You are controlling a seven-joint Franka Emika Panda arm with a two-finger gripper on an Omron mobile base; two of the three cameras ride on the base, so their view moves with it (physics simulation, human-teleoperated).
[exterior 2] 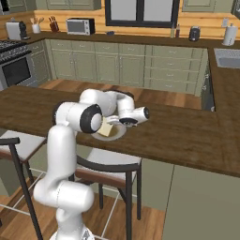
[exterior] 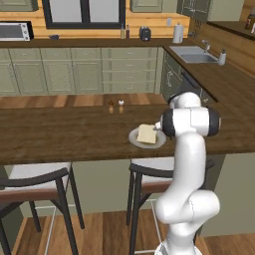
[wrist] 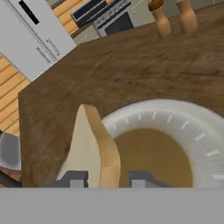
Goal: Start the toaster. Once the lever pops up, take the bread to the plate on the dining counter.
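Almost done — the bread [exterior: 147,133] sits on the plate [exterior: 160,141], mid-frame on the bench [exterior: 64,130]. The hand's [wrist: 106,178] tips stand just apart around the slice's edge — letting go is what's left.

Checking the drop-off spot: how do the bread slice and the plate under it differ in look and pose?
The bread is pale tan and roughly square; the plate is grey-white and round. The bread is smaller, and the plate's rim shows around it. In the hand view the bread stands tilted on edge between the fingers, while the plate lies flat on the dining counter. Both sit at the counter's near edge.
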